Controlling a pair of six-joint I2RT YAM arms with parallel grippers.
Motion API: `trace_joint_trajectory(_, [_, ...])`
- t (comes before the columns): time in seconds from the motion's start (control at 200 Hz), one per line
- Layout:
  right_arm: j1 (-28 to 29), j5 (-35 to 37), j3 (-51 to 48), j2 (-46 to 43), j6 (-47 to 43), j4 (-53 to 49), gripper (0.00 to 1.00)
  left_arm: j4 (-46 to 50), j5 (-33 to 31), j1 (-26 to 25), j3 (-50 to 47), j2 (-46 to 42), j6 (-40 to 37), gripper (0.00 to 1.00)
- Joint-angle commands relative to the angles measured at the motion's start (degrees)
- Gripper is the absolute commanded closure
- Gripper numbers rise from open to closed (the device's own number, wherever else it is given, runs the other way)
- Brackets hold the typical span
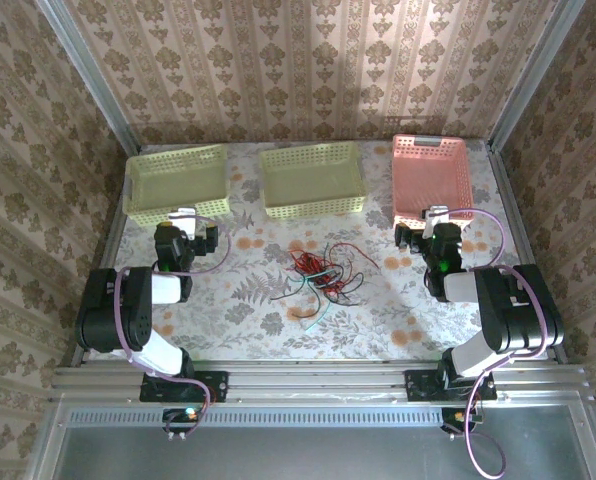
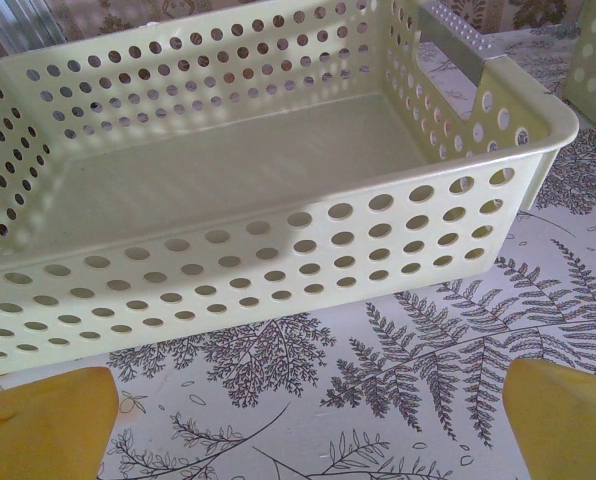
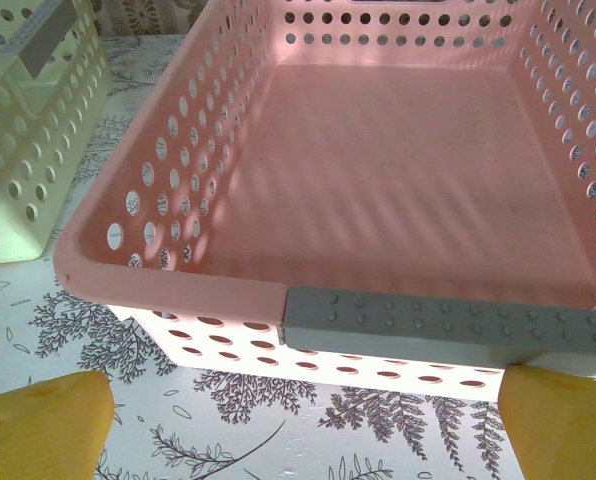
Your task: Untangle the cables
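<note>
The cables (image 1: 321, 270) lie in a tangled heap of thin red, black and pale teal wires at the middle of the table. My left gripper (image 1: 185, 226) hovers well to their left, just in front of the left yellow basket (image 1: 178, 182), open and empty; its yellow fingertips (image 2: 43, 425) frame bare tablecloth. Far to the right of the heap, my right gripper (image 1: 425, 223) stands open and empty before the pink basket (image 1: 433, 178), with one fingertip (image 3: 563, 425) below the basket's grey handle (image 3: 448, 322).
A second yellow basket (image 1: 311, 178) stands at the back centre, between the left yellow basket (image 2: 278, 190) and the pink basket (image 3: 398, 170). Patterned walls close in the table on three sides. Lilac arm cables loop beside both wrists.
</note>
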State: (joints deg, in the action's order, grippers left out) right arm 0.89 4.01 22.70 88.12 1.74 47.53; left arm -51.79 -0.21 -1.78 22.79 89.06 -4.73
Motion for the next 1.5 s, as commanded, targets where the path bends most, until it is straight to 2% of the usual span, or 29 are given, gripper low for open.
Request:
trace_joint_trajectory(0.0, [0.0, -0.6, 1.1, -0.5, 0.0, 0.4, 0.00, 0.8, -0.1, 0.3, 0.1, -0.4, 0.8, 0.00])
trace_joint_trajectory(0.965, [-0.1, -0.7, 1.1, -0.5, 0.2, 0.3, 0.00, 1.2, 0.0, 0.9, 0.3, -0.4, 1.4, 0.00])
trace_joint_trajectory(1.045, [-0.1, -0.7, 1.1, -0.6, 0.1, 0.3, 0.00, 1.4, -0.5, -0.4, -0.8, -3.8, -0.3, 0.00])
trace_joint_trajectory(1.09, [0.5, 2.2, 1.5, -1.3, 0.4, -0.7, 0.00, 6.8, -1.8, -2.1, 0.1, -8.8, -1.7, 0.00])
trace_joint_trajectory(1.15, [2.8, 7.5, 4.2, -5.9, -0.4, -8.9, 0.00, 18.4, -4.7, -5.1, 3.5, -16.8, -2.7, 0.00])
trace_joint_trajectory(1.22, [5.6, 11.6, 9.6, -12.5, -0.9, -22.1, 0.00, 33.0, -6.1, -7.4, 9.5, -25.4, -1.5, 0.00])
trace_joint_trajectory(1.33, [12.3, 19.8, 24.0, -20.9, 4.8, -49.0, 0.00, 54.0, -9.9, -10.0, 22.1, -35.6, 7.1, 0.00])
trace_joint_trajectory(1.38, [14.6, 19.6, 30.7, -23.3, 9.9, -60.4, 0.00, 62.9, -10.6, -10.3, 28.2, -38.7, 13.7, 0.00])
trace_joint_trajectory(1.43, [14.3, 12.7, 34.5, -25.5, 13.2, -66.1, 0.00, 69.8, -10.1, -10.1, 32.9, -41.6, 21.0, 0.00])
trace_joint_trajectory(1.495, [13.5, 11.8, 33.6, -29.0, 27.6, -69.6, 0.00, 76.6, -4.9, -9.9, 36.3, -46.1, 24.0, 0.00])
